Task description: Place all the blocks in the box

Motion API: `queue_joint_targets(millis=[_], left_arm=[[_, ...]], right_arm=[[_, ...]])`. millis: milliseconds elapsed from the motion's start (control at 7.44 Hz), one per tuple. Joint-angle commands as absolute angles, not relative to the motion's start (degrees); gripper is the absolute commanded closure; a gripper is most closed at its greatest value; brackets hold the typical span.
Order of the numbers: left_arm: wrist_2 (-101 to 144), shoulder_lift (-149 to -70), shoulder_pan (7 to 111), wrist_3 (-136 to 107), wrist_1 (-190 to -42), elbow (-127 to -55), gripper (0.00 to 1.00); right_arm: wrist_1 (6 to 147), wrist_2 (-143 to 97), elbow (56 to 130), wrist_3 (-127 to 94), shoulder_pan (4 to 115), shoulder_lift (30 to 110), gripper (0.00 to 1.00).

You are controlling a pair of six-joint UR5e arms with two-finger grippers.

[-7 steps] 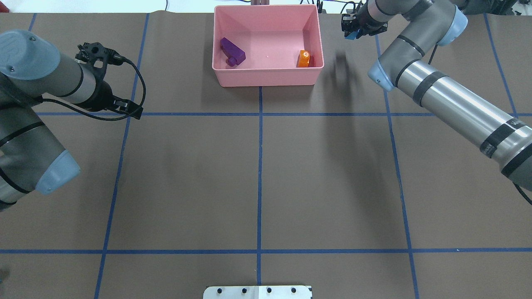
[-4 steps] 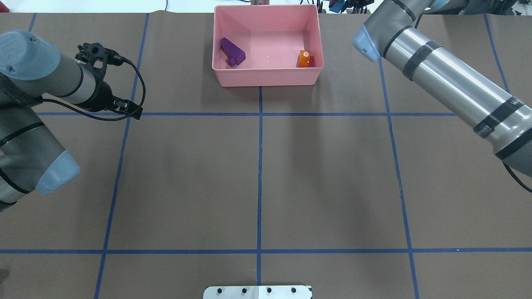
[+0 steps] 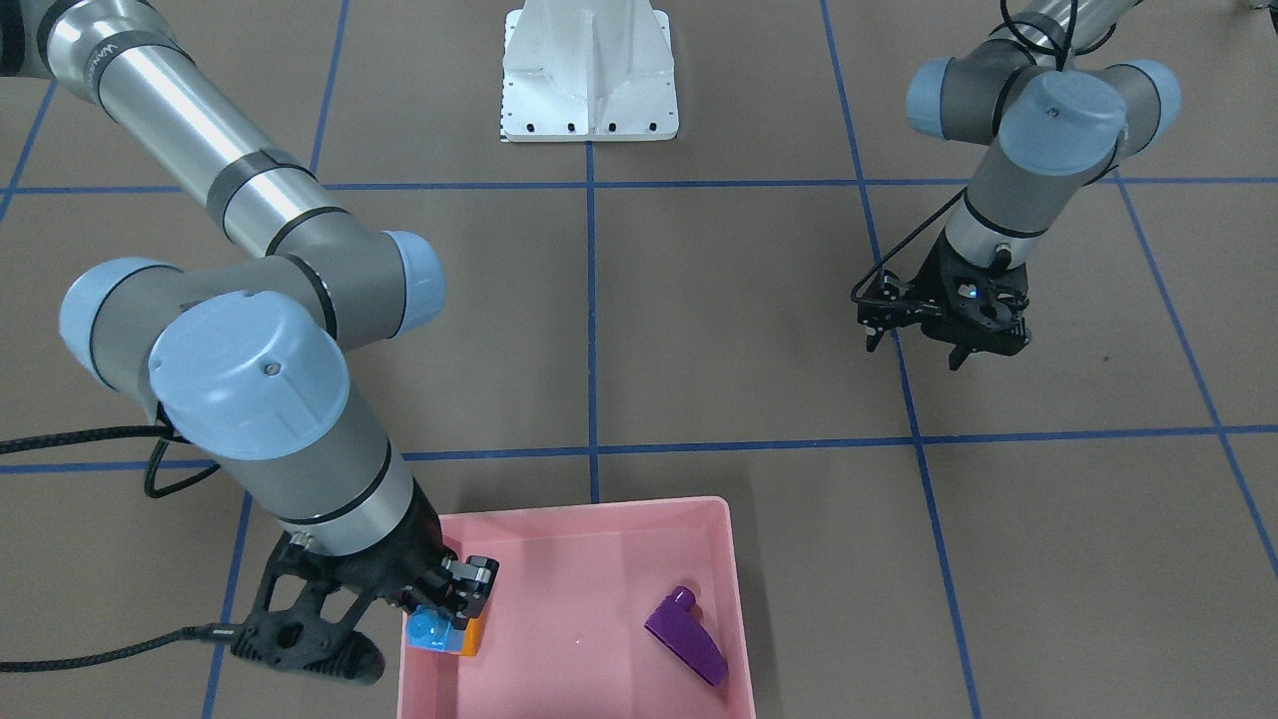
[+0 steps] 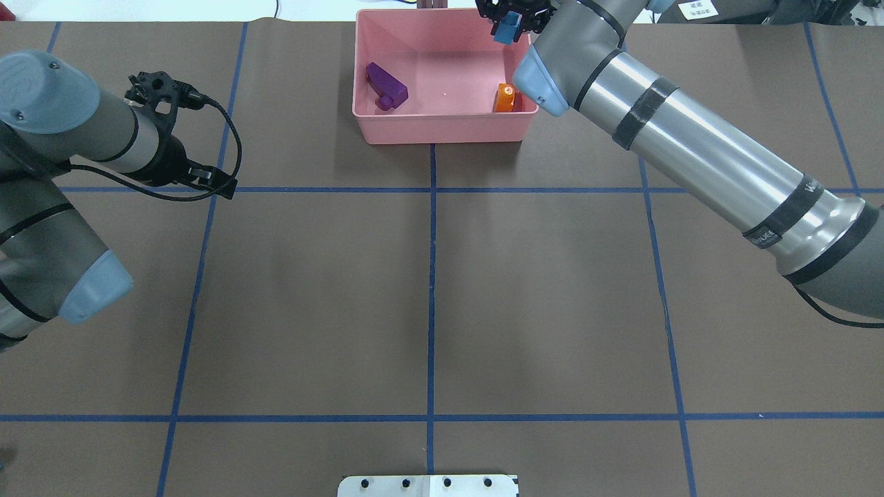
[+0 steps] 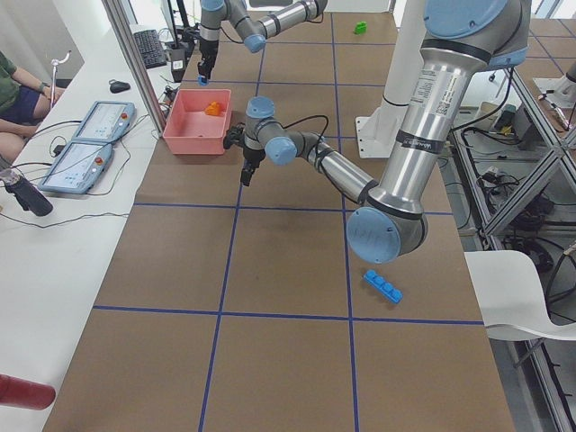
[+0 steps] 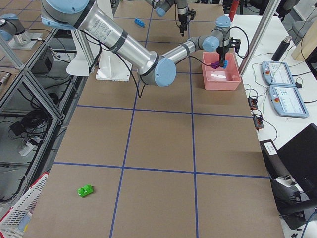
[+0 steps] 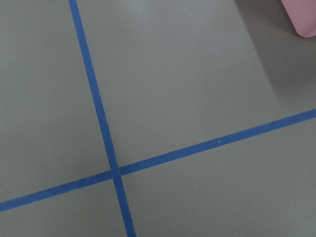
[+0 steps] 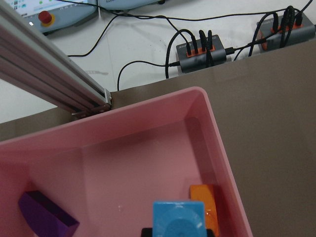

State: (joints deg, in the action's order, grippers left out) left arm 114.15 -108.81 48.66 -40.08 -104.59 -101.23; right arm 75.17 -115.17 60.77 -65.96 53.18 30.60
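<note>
**Step in hand: release into the box.** The right gripper point(image 4: 512, 15) is closed on the small light-blue cube point(image 4: 510, 27), stud face up in the wrist view, with nothing else between the fingers. The cube hangs over the upper-right corner of the pink box point(image 4: 442, 135), inside the rim line. The orange brick point(image 8: 205, 197) lies just below and to the right of it in the wrist view, close to the wall.

To do this well, judging from these views:
- Move slightly toward the open floor between the orange brick and the purple brick point(image 4: 387, 86), so the cube does not land on a slope and roll.
- Lower past the rim before opening, as a glossy cube may bounce.
- Open fully, then lift straight up.

**Arm pose.** The right arm reaches from the lower right of the overhead view to its top centre, with the wrist pointing down. The left gripper point(image 3: 939, 335) hangs over bare table and holds nothing I can see; it is wide open. The long light-blue bar point(image 5: 383, 286) and the green brick point(image 6: 85, 190) lie on the table, well apart from the box.
</note>
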Motion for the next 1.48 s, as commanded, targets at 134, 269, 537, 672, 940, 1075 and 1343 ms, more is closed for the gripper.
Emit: queue_joint_targets(millis=[134,269,537,672,940,1075,1343], left_arm=[[114.1,-109.2,48.5,-42.5,-104.7,-101.3,0.00],[114.1,-109.2,48.5,-42.6,-104.8,-101.3,0.00],[114.1,-109.2,48.5,-42.6,-104.8,-101.3,0.00],[114.0,-109.2,48.5,-42.6,-104.8,-101.3,0.00],[114.1,-109.2,48.4,-42.7,-104.8,-101.3,0.00],[114.0,-109.2,48.3,-42.7,-104.8,-101.3,0.00],[114.0,-109.2,48.3,-42.6,-104.8,-101.3,0.00]], right_arm=[[78.3,-111.4,65.8,-61.0,50.1,35.8,1.00],[78.3,-111.1,65.9,-61.0,49.3,36.0,1.00],[78.1,-109.9,65.9,-61.0,48.2,35.9,1.00],[78.0,-109.2,65.9,-60.8,48.3,35.9,1.00],[78.0,-107.1,65.7,-57.3,48.3,36.0,1.00],[77.8,-107.1,65.8,-57.3,48.3,36.4,1.00],[77.7,-107.1,65.7,-57.3,48.3,36.5,0.48]])
